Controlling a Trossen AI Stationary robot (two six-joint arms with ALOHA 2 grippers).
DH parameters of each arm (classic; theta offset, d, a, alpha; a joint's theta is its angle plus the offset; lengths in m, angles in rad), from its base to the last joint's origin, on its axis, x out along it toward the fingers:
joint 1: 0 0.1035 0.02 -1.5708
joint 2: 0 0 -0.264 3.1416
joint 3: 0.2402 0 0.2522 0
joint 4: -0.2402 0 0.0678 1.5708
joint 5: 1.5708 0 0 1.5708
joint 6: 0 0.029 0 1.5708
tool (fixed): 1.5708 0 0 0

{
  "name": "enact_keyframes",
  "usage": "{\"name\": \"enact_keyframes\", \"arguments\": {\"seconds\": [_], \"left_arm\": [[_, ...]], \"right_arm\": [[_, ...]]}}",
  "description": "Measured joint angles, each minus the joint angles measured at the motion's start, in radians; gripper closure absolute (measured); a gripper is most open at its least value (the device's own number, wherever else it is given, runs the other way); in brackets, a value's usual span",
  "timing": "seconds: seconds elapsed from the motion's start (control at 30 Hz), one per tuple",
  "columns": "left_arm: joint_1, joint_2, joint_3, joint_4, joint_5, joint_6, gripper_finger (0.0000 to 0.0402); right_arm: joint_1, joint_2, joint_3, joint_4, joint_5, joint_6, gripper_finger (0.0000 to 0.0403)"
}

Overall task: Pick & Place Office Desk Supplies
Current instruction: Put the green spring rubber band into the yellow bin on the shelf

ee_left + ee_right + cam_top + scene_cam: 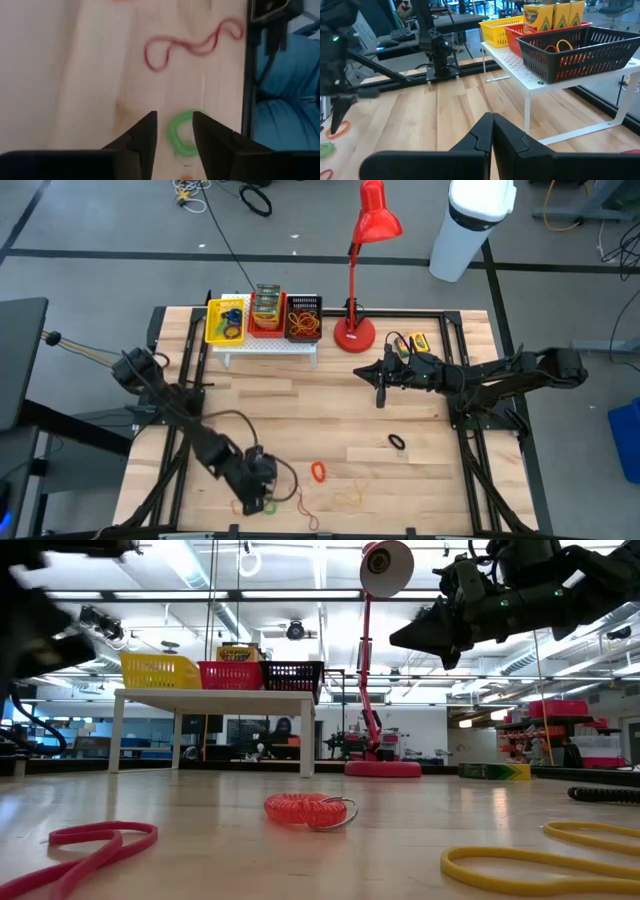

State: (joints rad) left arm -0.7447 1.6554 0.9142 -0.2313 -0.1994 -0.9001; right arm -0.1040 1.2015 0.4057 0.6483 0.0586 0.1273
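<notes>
foreground, low view: a red band [95, 840] and a yellow band [540, 860] lie flat on the table [300, 870] at its near edge, with an orange coil [303, 808] between them a little farther back.

left gripper [256, 502]: low over the near left part of the table. in the left wrist view its fingers [145, 137] stand a little apart, straddling a green band [181, 132] that lies on the wood just ahead of the tips; nothing is gripped between them. a thin red loop [192, 45] lies farther on, near the table's edge.

right gripper [381, 392]: raised above the table's far middle, beside the lamp [365, 255]. its fingers [492, 132] are pressed together with nothing between them.

supplies on the table, high view: the orange coil at near centre, a black band [397, 442] to its right and well apart, and a thin yellow loop [350, 500] near the front edge. a crayon box [419, 341] lies flat at the far right, close to the lamp's base.

rack [265, 345]: white, at the far edge, carrying three baskets side by side. the yellow basket [226, 321] holds bands, the red basket [267, 311] holds upright crayon boxes [552, 15], and the black basket [303, 318] holds red and yellow bands.
</notes>
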Motion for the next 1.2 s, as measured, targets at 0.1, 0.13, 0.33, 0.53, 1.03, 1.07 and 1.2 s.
{"name": "enact_keyframes", "arguments": {"seconds": [0.1, 0.13, 0.33, 0.53, 1.03, 1.07, 1.2], "left_arm": [[-0.031, 0.07, 0.034, -0.016, -0.004, -0.068, 0.0257], [-0.037, 0.09, 0.045, -0.016, -0.007, -0.085, 0.0255], [-0.053, 0.196, 0.113, -0.043, 0.011, -0.109, 0.0251], [-0.061, 0.256, 0.178, -0.13, 0.037, -0.074, 0.0252], [-0.036, 0.193, 0.286, -0.543, -0.168, 0.054, 0.0388], [-0.028, 0.163, 0.282, -0.56, -0.188, 0.048, 0.0388], [0.01, 0.028, 0.257, -0.689, -0.304, 0.02, 0.0391]], "right_arm": [[0.0, 0.0, 0.0, 0.001, 0.0, 0.0, 0.0384], [0.0, 0.0, 0.0, 0.003, 0.0, 0.0, 0.0384], [0.0, 0.0, 0.0, 0.032, 0.0, -0.001, 0.0384], [0.0, 0.0, 0.0, 0.047, 0.0, -0.003, 0.0384], [-0.001, 0.001, 0.0, 0.06, 0.011, -0.097, 0.0384], [-0.001, 0.001, 0.0, 0.06, 0.011, -0.099, 0.0384], [-0.001, 0.001, 0.0, 0.06, 0.012, -0.11, 0.0384]]}}
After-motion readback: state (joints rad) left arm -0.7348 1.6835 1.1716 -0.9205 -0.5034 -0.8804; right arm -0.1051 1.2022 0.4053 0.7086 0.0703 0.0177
